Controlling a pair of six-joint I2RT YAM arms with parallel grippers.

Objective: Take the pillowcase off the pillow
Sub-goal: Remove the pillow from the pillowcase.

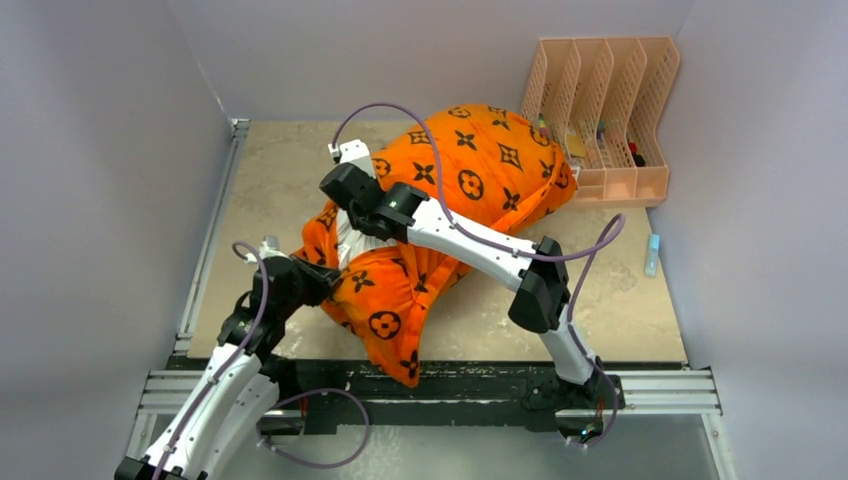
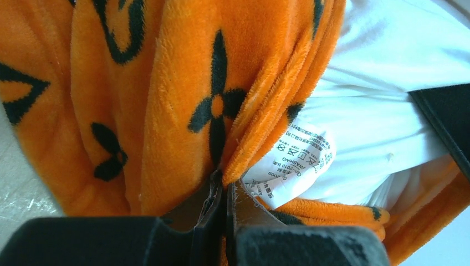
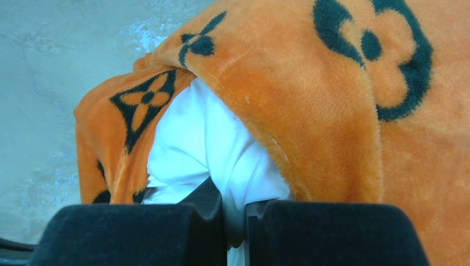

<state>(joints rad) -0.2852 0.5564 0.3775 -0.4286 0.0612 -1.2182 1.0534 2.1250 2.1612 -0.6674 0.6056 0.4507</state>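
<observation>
Orange pillowcase (image 2: 166, 100) hem pinched in closed left tool (image 2: 224, 221); right tool (image 3: 235, 221) clamps white pillow (image 3: 205, 144).

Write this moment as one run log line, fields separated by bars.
left gripper: shut on pillowcase | right gripper: shut on pillow | pillow mostly covered

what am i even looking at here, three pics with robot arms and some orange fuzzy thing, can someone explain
These are two robot arms bolted to the near edge of a table, each ending in a two-finger gripper. The wide picture is taken from above and behind them; the two close-ups come from small cameras on each wrist.

On the table lies a white pillow inside an orange pillowcase with black motifs. A peach file rack stands at the far right.

The left gripper is pinched shut on the pillowcase edge, beside a white care label. The right gripper is shut on the white pillow fabric poking out of the opening.
</observation>
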